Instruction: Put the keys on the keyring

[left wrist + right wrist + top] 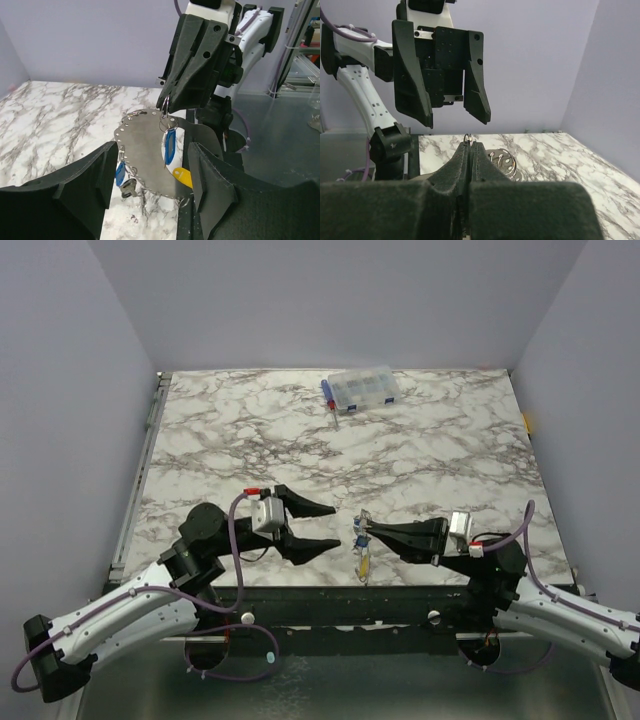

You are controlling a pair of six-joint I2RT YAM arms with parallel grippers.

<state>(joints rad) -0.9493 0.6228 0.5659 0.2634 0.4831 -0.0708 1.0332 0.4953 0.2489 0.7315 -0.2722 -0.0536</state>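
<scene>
Counter [450, 460]: white and grey marble, lying under the right tool and stretching far beyond it.
Left tool [336, 526]: fingers spread wide and gripping nothing, facing the right tool's tip from the left, near it but apart.
Right tool [370, 529]: fingers pressed together, pinching the top of the keyring at their very tip (this tip is the landmark for every line here).
Clear box [362, 389]: well beyond the right tool's tip, near the far edge of the counter, with blue latches on its edge.
Keyring [122, 145]: flat silver-grey plate with small rings around its rim, hanging straight down from the right tool's tip, above the counter's near edge.
Keys: all hang from the keyring below the right tool's tip.
Blue key [170, 145]: just under the tip, hanging upright.
Yellow key [183, 176]: lower still (partly hidden behind a left finger).
Second blue key [120, 173]: on the plate's far side from the tip, low.
Dark key [128, 188]: just beneath the second blue key.
</scene>
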